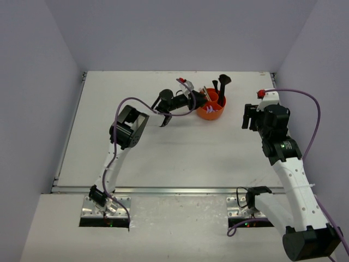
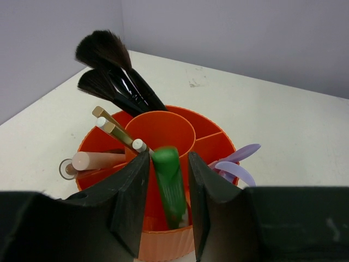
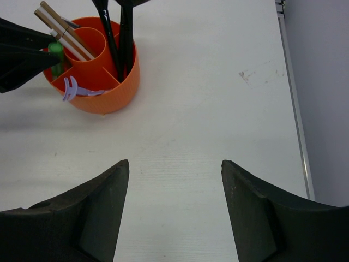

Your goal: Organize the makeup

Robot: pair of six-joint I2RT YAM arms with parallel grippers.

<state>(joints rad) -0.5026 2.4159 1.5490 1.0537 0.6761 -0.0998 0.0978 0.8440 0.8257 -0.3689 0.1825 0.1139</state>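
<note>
The orange compartmented cup [image 2: 163,240] holds the makeup. Two black brushes [image 2: 117,82] stand at its far side, one fan-headed. Tan sticks [image 2: 112,128] and a pink stick [image 2: 95,160] lean in the left compartments, and lilac tools [image 2: 237,164] stick out at the front. A small green tube [image 2: 170,185] hangs blurred in the near compartment, between the fingers of my left gripper [image 2: 168,158]. The jaws stand slightly apart, with orange showing beside the tube. My right gripper [image 3: 174,164] is open over bare table, to the right of the cup [image 1: 211,112].
The white table [image 1: 180,153] is walled on three sides, with a metal rail along its near edge [image 1: 163,190]. The left arm [image 1: 128,128] reaches across to the cup at the back centre. The right arm [image 1: 278,142] stands at the right.
</note>
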